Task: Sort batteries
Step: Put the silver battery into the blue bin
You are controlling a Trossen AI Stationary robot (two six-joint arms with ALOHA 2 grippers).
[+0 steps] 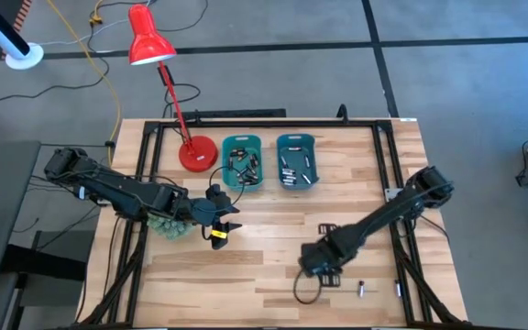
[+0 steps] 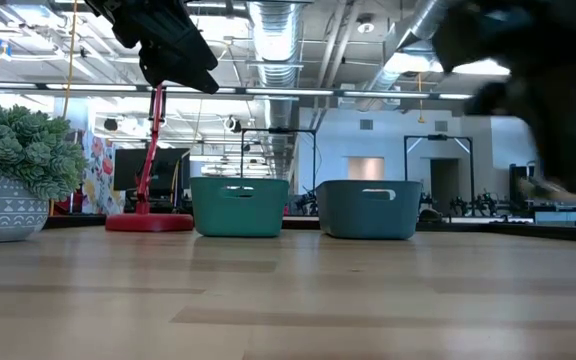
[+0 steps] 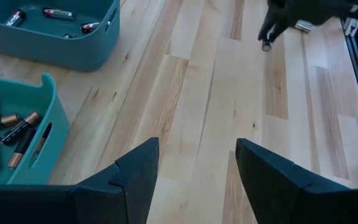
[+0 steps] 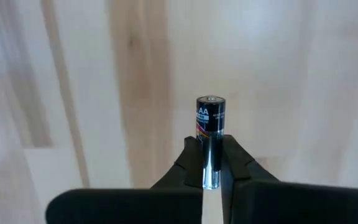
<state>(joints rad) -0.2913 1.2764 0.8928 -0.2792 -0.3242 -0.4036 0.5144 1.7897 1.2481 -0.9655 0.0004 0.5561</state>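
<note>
Right gripper (image 4: 211,163) clamps battery (image 4: 210,124) (upright) above table (image 4: 73,93).

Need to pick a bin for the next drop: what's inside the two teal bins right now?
Left bin: copper-ended batteries. Right bin: black and silver batteries. Walls hide part of each floor.

One legible marking found: the letters "AA" in white on the black casing of the battery (image 4: 211,134), near its metal end. Smaller print beneath it on the same label is too fine to read. Markings on the binned batteries (image 3: 5,134) are illegible.
</note>
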